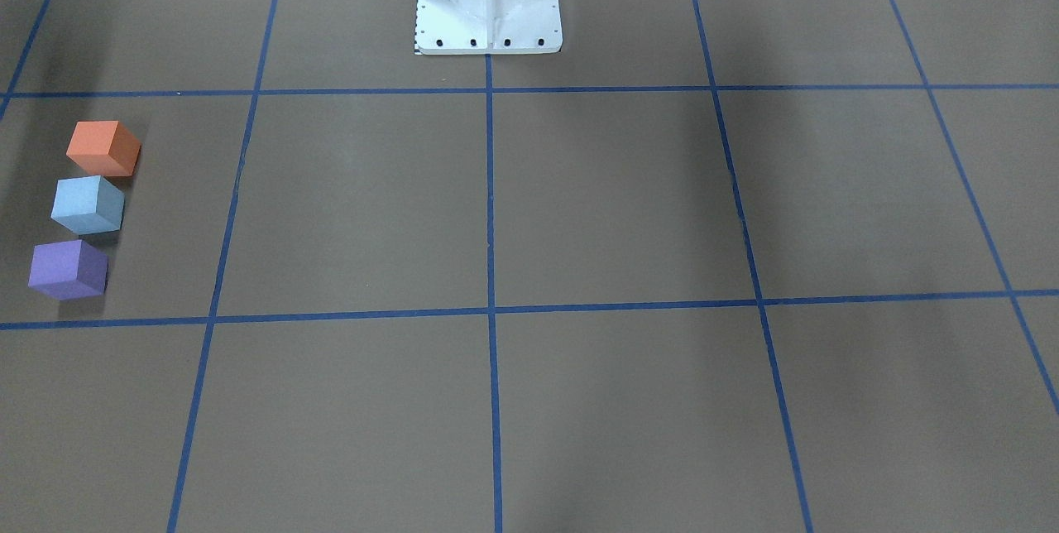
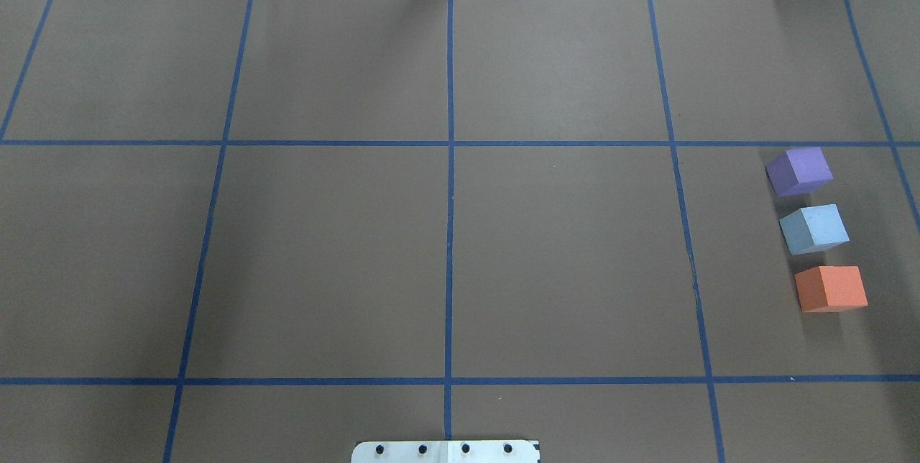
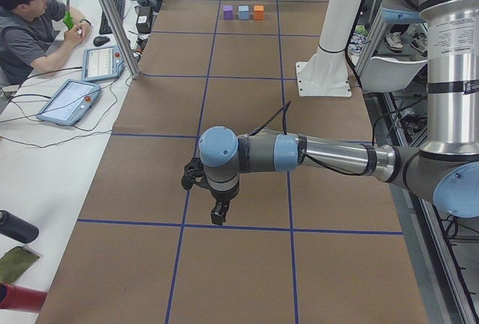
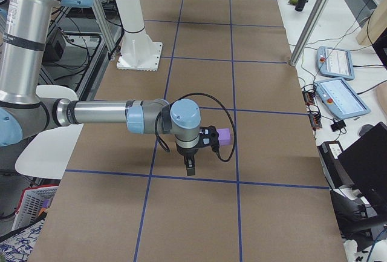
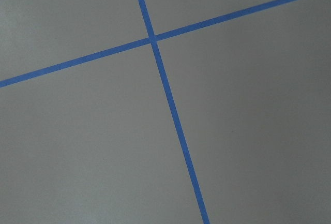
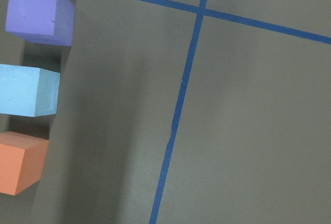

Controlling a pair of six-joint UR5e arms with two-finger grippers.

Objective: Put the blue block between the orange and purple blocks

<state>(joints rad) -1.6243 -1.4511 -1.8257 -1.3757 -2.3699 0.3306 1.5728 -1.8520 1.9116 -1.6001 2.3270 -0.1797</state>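
In the overhead view the blue block (image 2: 813, 228) sits toward the 3 o'clock edge of the table (image 2: 323, 247). It is in line between the purple block (image 2: 799, 170) at its 12 o'clock and the orange block (image 2: 831, 288) at its 6 o'clock, just beside each with a thin gap. That view and the front-facing one show no arm; only the two side views do. From the left end, the left gripper (image 3: 217, 215) hangs pointing down near a crossing of the blue tape lines (image 5: 170, 110), well apart from the blocks. From the right end, the right gripper (image 4: 190, 168) points down, with only the purple block showing at its 1 o'clock. The right wrist camera shows all three blocks along its 9 o'clock edge. I cannot tell whether either gripper is spread or closed.
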